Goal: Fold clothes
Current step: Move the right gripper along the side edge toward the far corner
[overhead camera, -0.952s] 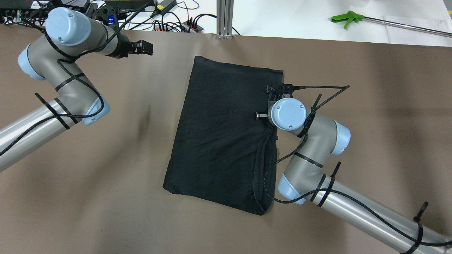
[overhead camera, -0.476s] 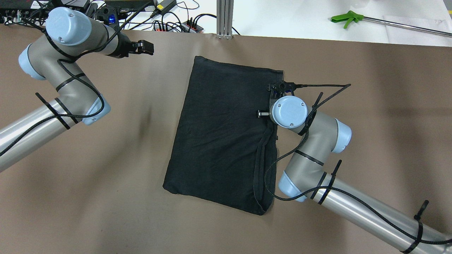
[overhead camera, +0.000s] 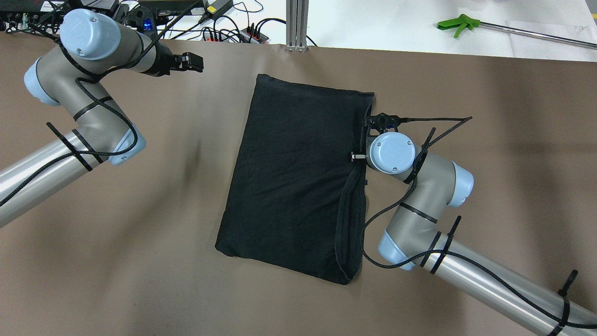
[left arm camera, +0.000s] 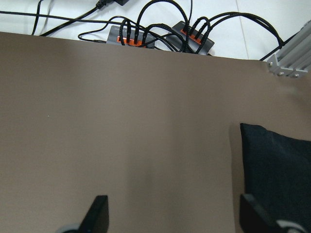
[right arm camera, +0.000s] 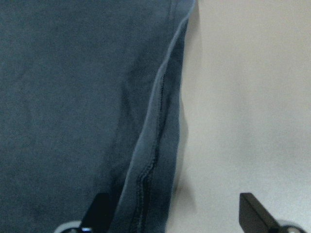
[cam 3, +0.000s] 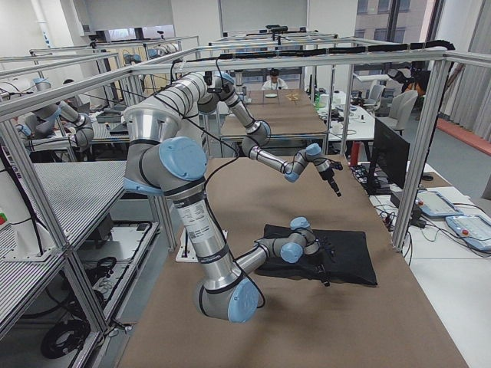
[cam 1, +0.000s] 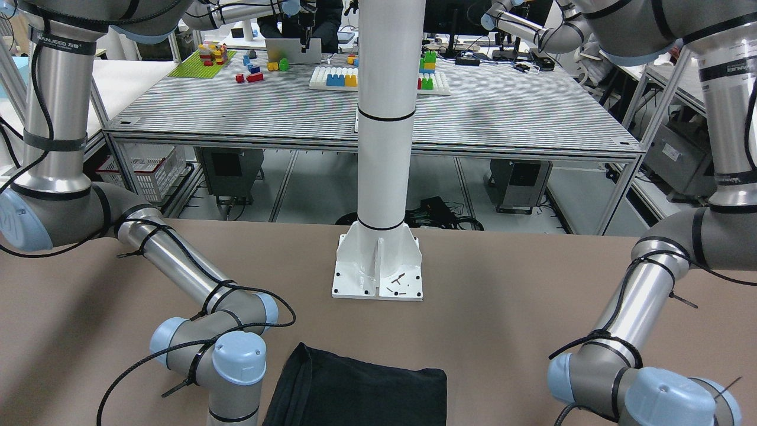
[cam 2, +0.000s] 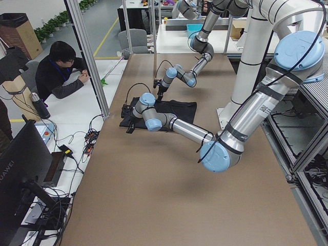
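Observation:
The clothes (overhead camera: 298, 177) are one black garment lying folded into a flat rectangle in the middle of the brown table (overhead camera: 140, 261); its near end shows in the front view as black clothes (cam 1: 361, 390). My right gripper (right arm camera: 175, 218) is open, its fingers (right arm camera: 99, 213) low over the hemmed right edge of the clothes (right arm camera: 73, 97), one over fabric and one over bare table. In the overhead view the right wrist (overhead camera: 391, 152) hides most of it. My left gripper (left arm camera: 175, 218) is open and empty above bare table, left of the far corner of the clothes (left arm camera: 279, 165).
Power strips with cables (overhead camera: 233, 32) and an aluminium post (overhead camera: 297, 23) line the far edge. A green-handled grabber tool (overhead camera: 454, 24) lies beyond the table at the far right. A white column base (cam 1: 378, 266) stands near the robot. A person (cam 2: 61, 72) sits beside the table.
My right wrist has slid right, from over the fabric out to the garment's right edge. The left arm and the garment have not moved.

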`<state>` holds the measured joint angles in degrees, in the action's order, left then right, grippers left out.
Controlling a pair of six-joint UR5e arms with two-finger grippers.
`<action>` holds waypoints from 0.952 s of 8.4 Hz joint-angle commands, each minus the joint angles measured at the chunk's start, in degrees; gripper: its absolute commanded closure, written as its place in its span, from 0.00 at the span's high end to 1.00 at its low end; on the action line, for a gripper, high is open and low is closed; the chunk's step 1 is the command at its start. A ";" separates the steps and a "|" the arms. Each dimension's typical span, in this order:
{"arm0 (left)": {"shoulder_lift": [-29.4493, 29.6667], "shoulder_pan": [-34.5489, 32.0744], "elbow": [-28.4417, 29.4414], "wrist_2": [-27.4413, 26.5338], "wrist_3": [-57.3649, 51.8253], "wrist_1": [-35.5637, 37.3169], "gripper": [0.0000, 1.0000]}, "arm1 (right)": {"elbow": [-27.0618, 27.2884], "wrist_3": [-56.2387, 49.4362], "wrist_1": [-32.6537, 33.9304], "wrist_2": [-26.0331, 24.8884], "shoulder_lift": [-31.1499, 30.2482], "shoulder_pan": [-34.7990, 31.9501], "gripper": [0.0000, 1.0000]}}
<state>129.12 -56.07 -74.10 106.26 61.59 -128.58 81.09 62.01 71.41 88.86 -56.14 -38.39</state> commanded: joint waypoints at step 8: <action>0.34 -0.09 0.01 0.00 0.02 0.17 0.95 | 10.40 3.41 5.05 13.80 -4.52 -4.50 0.95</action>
<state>129.16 -56.16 -74.13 106.26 61.52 -128.49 91.73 59.08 74.58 102.68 -63.09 -43.21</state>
